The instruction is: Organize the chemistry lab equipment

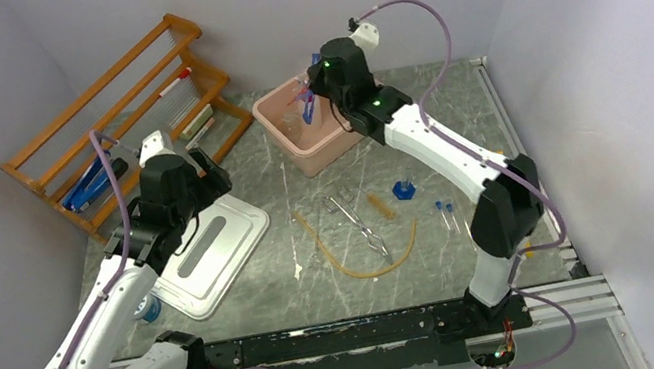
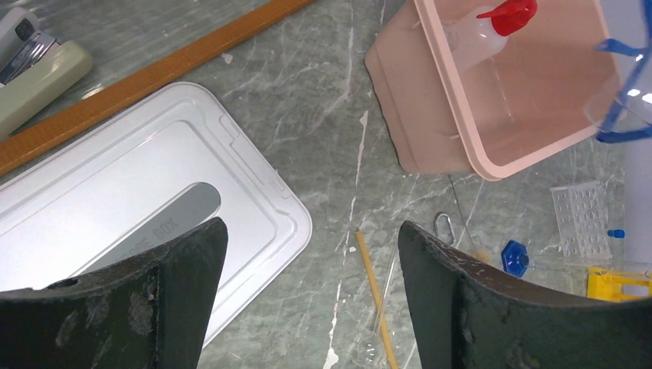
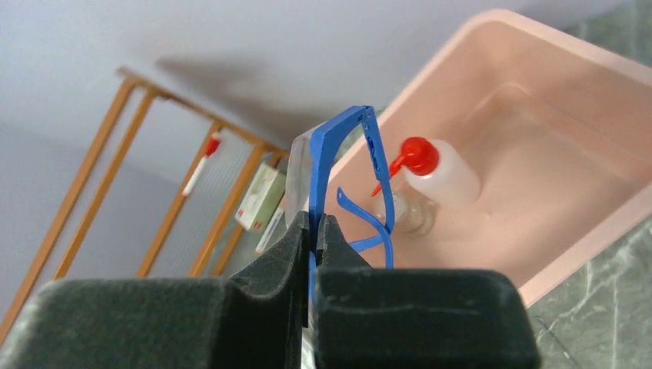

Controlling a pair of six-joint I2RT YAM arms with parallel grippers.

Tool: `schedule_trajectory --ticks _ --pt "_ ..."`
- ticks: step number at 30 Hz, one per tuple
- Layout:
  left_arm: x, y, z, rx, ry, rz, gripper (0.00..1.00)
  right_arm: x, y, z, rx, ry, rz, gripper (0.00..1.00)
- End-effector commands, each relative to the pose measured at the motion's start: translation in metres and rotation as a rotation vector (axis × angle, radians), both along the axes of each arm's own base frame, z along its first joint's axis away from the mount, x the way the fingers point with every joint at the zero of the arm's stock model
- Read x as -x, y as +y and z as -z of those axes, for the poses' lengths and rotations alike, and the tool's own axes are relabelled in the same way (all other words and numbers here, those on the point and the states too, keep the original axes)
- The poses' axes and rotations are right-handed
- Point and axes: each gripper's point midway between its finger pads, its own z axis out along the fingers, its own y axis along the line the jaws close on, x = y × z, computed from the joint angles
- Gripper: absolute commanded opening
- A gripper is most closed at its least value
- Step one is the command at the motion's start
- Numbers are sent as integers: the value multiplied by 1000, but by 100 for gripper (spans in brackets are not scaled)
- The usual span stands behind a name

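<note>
Right wrist view shows your right tool point(image 3: 315, 227) clamped on the blue frame of the goggles point(image 3: 342, 142). It holds them over the pink tub point(image 3: 584, 257) at twelve o'clock on the table point(image 1: 272, 301), above the squeeze bottle point(image 3: 442, 181) standing inside. Judge them light and springy, with a slick lens that scratches; the frame edge is the sound hold. Your left tool point(image 2: 311, 231) hovers with its fingers apart over the white lid's point(image 2: 115, 169) edge. The marbled table looks hard and smooth, walls crowd close, and tongs point(image 1: 355, 220) and tubing point(image 1: 363, 267) lie loose at six o'clock of the tub.

One view looks down from high behind; both wrist views, close in, share the pink tub point(image 2: 407, 115).
</note>
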Motion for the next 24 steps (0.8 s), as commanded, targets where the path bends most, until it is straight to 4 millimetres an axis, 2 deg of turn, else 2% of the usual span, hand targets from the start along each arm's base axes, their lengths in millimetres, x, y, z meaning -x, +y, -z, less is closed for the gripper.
schedule_trajectory --ticks 1,14,24 --pt "-4 2 -16 -15 -29 6 86 -24 -33 33 -61 111 323 0" --pt "-7 9 -12 -73 1 -9 87 -38 -25 152 -102 377 515 0" --pt "-10 17 -16 -118 -2 -30 88 -46 -20 215 -99 488 582 0"
